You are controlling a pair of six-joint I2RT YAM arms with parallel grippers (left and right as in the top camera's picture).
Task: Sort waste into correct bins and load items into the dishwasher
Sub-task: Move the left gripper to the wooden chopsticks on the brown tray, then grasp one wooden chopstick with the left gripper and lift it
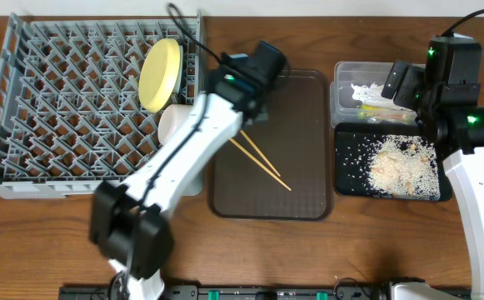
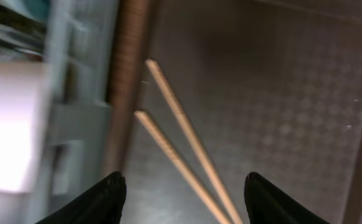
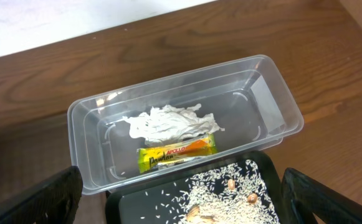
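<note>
Large square grey plastic dish rack (image 1: 67,108) stands at the left of the brown wooden desk (image 1: 308,33). A round yellow plate (image 1: 160,73) stands on edge among the pegs near the rack's right side. Just below it, at the rack's right edge, sits a white round vessel (image 1: 173,121); whether it is a cup or a bowl cannot be told. The larger brown serving tray (image 1: 304,175) lies beside the rack and carries two thin wooden chopsticks (image 2: 181,134), lying close together and not quite parallel. The left gripper (image 2: 184,196) hangs over the chopsticks with its fingers apart, holding nothing; the left wrist view is blurred. At the right, a clear rectangular plastic tub (image 3: 280,106) contains white crumpled paper (image 3: 168,124) and, touching it, a small yellow snack wrapper (image 3: 177,152). A flat black rectangular tray (image 1: 346,179) sits just in front of the tub and holds whitish-beige rice-like food scraps (image 1: 404,162). The right gripper (image 3: 187,199) is above the tub and black tray, spread wide and empty.
</note>
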